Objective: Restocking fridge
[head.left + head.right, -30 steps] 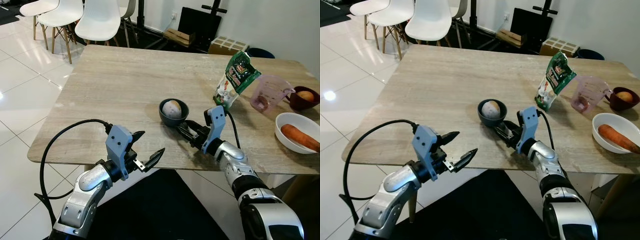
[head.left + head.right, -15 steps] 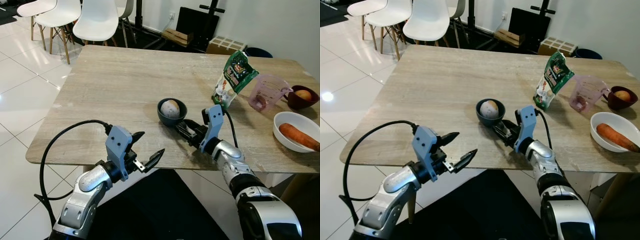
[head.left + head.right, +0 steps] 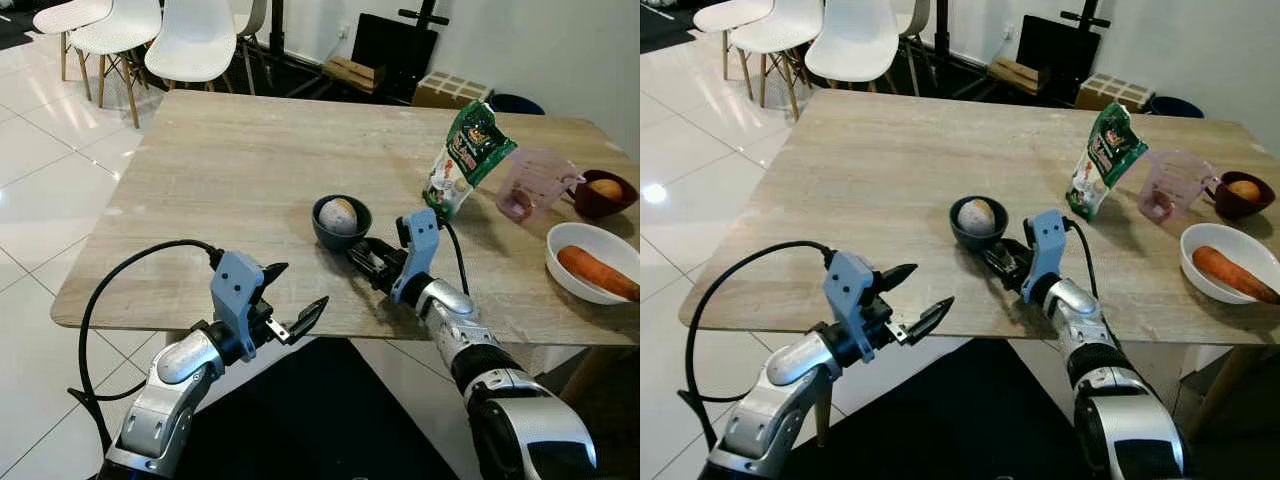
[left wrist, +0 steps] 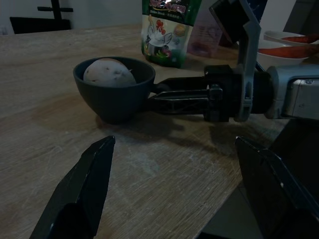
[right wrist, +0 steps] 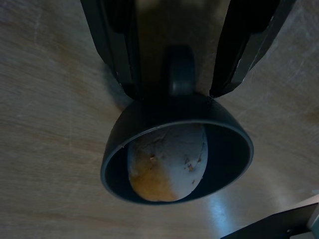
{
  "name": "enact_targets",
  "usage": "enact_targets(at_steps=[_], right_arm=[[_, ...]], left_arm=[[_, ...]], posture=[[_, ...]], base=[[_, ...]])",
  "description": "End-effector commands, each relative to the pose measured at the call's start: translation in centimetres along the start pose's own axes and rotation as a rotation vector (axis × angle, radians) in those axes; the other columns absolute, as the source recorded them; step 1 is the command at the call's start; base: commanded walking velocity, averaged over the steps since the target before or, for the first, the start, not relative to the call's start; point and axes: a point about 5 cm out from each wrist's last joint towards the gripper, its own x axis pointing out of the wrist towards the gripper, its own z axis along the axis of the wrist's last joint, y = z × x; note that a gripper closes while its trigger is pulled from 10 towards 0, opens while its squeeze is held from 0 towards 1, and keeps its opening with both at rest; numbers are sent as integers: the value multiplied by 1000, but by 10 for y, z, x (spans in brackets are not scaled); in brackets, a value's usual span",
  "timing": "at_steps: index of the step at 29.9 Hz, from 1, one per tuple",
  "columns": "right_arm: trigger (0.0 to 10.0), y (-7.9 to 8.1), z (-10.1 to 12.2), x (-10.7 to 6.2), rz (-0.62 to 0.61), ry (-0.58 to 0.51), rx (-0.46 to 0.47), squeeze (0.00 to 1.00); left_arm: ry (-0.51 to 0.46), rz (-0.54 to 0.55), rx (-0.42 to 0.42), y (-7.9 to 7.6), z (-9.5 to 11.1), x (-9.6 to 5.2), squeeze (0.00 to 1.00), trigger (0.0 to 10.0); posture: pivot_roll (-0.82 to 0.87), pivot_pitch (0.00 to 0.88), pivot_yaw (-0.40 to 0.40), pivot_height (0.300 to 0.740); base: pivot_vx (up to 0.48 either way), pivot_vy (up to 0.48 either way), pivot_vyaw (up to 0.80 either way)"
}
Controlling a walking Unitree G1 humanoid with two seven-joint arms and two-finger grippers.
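Item: dark bowl (image 3: 341,222) holding one potato (image 3: 338,213), standing on the wooden desk (image 3: 240,180) near its front edge. Step in hand, as judged: closing in for the pickup ahead of carrying to the fridge. Right hand (image 3: 362,257) lying low on the desk, fingers spread, straddling the bowl's small handle (image 5: 180,77), tips at the bowl wall; not yet pinching. Left hand (image 3: 297,305) held off the desk's front edge, fingers spread, holding nothing. Next move, as judged: pressing fingers onto the handle, then lifting level to keep the potato seated. Nearby: green pouch (image 3: 466,158), pink measuring cup (image 3: 532,183), white dish (image 3: 570,262) with carrot (image 3: 597,274).
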Motion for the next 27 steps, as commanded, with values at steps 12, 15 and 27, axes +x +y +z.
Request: enact_targets(at_steps=[12,15,27], right_arm=[[10000,-3,1,2,-72,-29,54,0],[10000,-3,1,2,-89,-29,56,0],[10000,-5,1,2,-112,-33,62,0]], left_arm=[[-5,21,-16,0,-2,2,0,10000],[-5,23,-16,0,-1,2,0,10000],[-8,22,-16,1,-1,3,0,10000]], posture=[[-17,126,-77,736],[-17,127,-75,736],[-16,126,-74,736]], base=[[0,0,0],[0,0,0],[0,0,0]])
